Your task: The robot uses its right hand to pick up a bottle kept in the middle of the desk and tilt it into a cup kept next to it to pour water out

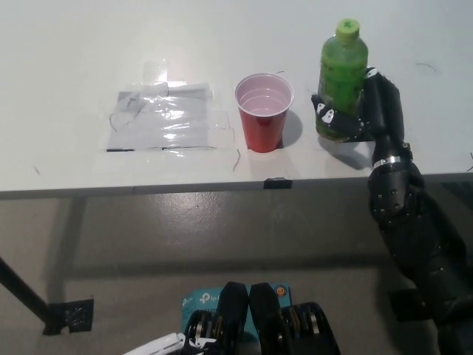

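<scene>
A green bottle with a green cap stands nearly upright on the white desk, just right of a red cup. My black right hand is shut on the bottle's lower half, fingers wrapped round its near side. The red cup stands upright and open at the desk's middle, with a pale inside; I cannot tell how much liquid it holds. Only a sliver of my white left hand shows at the picture's bottom edge.
A sheet of clear plastic is taped flat on the desk left of the cup. The desk's front edge runs across the picture, with grey floor below. A black table leg stands at lower left.
</scene>
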